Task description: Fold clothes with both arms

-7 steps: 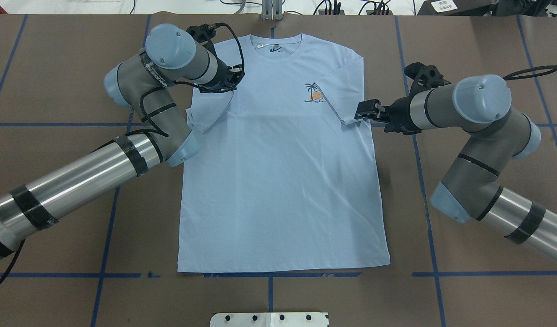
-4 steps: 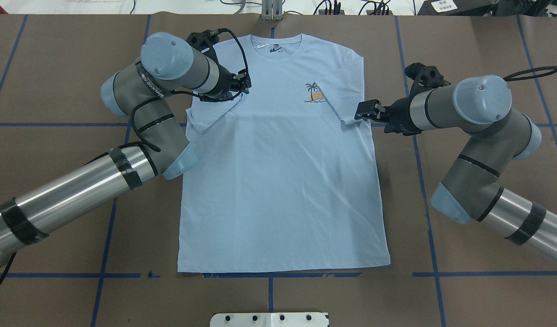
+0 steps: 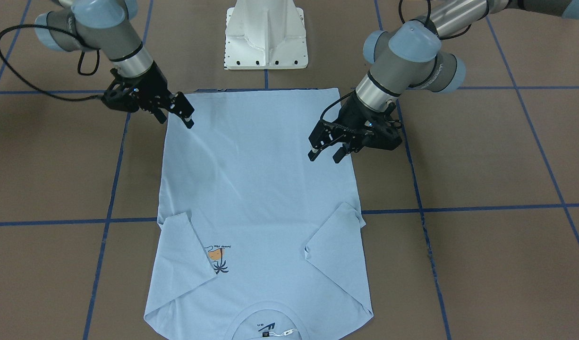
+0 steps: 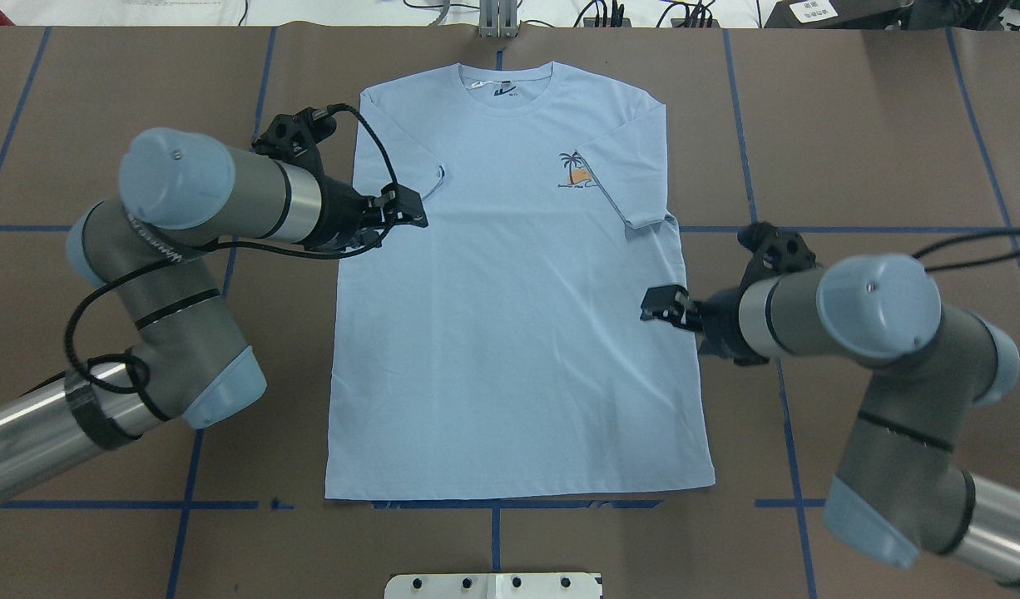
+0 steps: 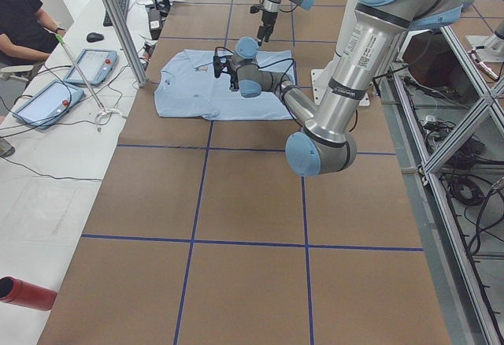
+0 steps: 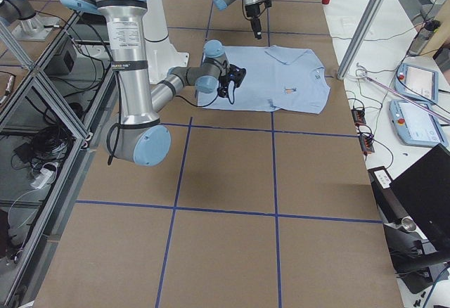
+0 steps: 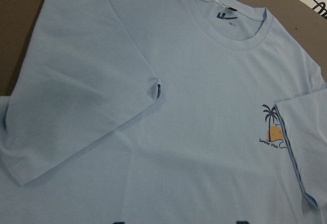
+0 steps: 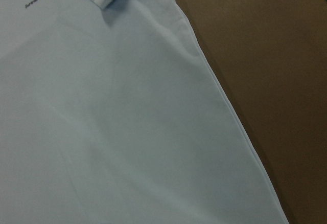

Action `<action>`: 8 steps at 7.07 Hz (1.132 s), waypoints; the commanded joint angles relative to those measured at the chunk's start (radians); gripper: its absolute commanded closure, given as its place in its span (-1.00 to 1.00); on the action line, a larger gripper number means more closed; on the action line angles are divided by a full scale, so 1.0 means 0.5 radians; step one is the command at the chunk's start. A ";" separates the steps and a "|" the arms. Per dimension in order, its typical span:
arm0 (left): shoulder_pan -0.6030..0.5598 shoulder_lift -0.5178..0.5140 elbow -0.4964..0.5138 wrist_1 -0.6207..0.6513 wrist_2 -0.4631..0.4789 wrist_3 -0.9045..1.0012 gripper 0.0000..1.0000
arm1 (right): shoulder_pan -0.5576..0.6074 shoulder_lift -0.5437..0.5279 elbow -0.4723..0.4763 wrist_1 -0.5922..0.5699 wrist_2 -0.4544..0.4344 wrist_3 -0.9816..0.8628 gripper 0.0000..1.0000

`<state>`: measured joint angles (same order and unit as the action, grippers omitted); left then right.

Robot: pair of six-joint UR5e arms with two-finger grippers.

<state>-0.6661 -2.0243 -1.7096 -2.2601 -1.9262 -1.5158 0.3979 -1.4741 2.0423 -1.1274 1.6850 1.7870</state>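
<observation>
Brown tabletop [image 4: 809,125] with blue tape lines [image 4: 27,226], and the shirt [image 4: 510,333] is spread flat in the middle of it. Up close, the left fingers [image 3: 339,154] are spread apart and holding nothing. They hang just inside the shirt's side edge on that arm's side, toward the hem from the tip of the near sleeve [image 4: 393,146], which is folded in over the chest. The right fingers [image 3: 185,112] look spread too and are also empty, over the opposite side edge about halfway down the body. I can't tell if either pair actually touches the cloth.

Going outward, the far sleeve [image 4: 635,175] is folded in as well. The shirt's long axis runs straight away from the robot, with the collar [image 4: 506,79] at the far end and the hem [image 4: 518,491] on the robot's side.

My guess is the next fold goes along that axis. If so, what matters is that each pair sits at its own side edge with the cloth lying inward from it. The hem is back toward the robot from both, and the right fingers are clearly nearer to it than the left.
</observation>
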 commanded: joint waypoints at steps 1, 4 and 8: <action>0.013 0.097 -0.078 -0.002 -0.090 -0.003 -0.53 | -0.438 -0.181 0.204 -0.129 -0.301 0.299 -0.96; 0.013 0.106 -0.081 -0.002 -0.090 -0.003 -0.54 | -0.655 -0.307 0.171 -0.138 -0.526 0.629 -0.70; 0.025 0.103 -0.048 -0.002 -0.087 0.000 -0.57 | -0.556 -0.325 0.122 -0.227 -0.535 0.580 -0.57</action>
<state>-0.6558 -1.9725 -1.7373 -2.2611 -1.9697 -1.5168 0.1130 -1.6389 2.1132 -1.2207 1.4183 2.0860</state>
